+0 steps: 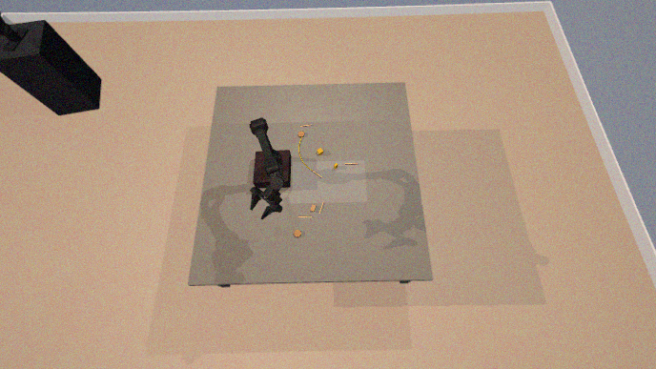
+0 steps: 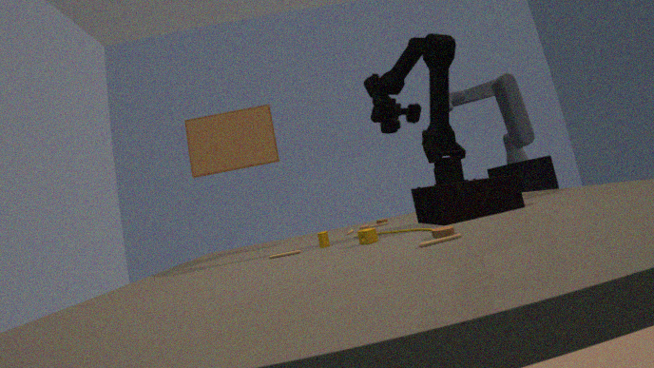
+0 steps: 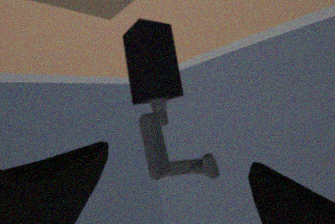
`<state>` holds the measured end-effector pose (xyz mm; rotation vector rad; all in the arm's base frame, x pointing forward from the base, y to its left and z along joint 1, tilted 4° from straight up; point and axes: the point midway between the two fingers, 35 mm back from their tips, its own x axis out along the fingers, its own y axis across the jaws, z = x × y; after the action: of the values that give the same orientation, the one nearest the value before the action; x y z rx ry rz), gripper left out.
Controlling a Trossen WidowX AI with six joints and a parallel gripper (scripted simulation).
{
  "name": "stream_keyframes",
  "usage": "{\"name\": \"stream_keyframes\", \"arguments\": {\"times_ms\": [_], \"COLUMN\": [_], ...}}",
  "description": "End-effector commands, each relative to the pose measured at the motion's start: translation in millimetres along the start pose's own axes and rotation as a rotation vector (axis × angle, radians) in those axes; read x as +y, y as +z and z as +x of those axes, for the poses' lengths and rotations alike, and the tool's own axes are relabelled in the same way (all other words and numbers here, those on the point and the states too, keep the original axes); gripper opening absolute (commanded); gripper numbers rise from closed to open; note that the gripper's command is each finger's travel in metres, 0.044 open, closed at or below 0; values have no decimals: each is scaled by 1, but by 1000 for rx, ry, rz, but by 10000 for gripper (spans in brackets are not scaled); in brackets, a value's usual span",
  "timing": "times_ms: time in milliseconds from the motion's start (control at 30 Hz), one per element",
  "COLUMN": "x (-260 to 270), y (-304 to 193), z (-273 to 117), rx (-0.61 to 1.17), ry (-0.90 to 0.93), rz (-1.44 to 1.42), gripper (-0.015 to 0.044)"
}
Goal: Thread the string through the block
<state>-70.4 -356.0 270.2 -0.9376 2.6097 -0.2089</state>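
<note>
My gripper (image 1: 259, 210) (image 2: 385, 120) (image 3: 179, 160) is open and empty. It hangs high above the table and points out at the wall. A round wooden button (image 1: 300, 133) (image 2: 442, 232) lies on the grey table (image 1: 367, 249) (image 2: 337, 296). A yellow string (image 1: 299, 152) (image 2: 405, 231) curves from the button to a thin stick (image 1: 317, 174). A yellow block (image 1: 319, 151) (image 2: 367, 236) stands right of the string; I cannot make out its hole. The gripper is well away from the stick and the block.
A smaller yellow piece (image 1: 336, 165) (image 2: 323, 239) stands near the block. Loose sticks (image 1: 351, 163) (image 2: 284, 253) (image 1: 320, 207) (image 1: 304, 216) (image 2: 439, 240), a small block (image 1: 313, 208) and a second disc (image 1: 297, 234) lie about. The arm's dark base (image 1: 285, 159) (image 2: 465, 200) stands left of the string.
</note>
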Motion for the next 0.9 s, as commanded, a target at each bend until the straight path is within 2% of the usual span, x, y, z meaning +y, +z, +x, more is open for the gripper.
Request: {"name": "stream_keyframes", "arguments": {"times_ms": [0,100,300,567,867], "x": [0,-8,-64,-100,-80], "y": [0,8,80,181,271], "z": [0,-4,-52,-147,-260], "rx": [0,-22,-228,-532,-815], "ry": [0,-27,-251,-487,-622], "rz": [0,-6,-74,-209,-386], "gripper": [426,440,440,440,440]}}
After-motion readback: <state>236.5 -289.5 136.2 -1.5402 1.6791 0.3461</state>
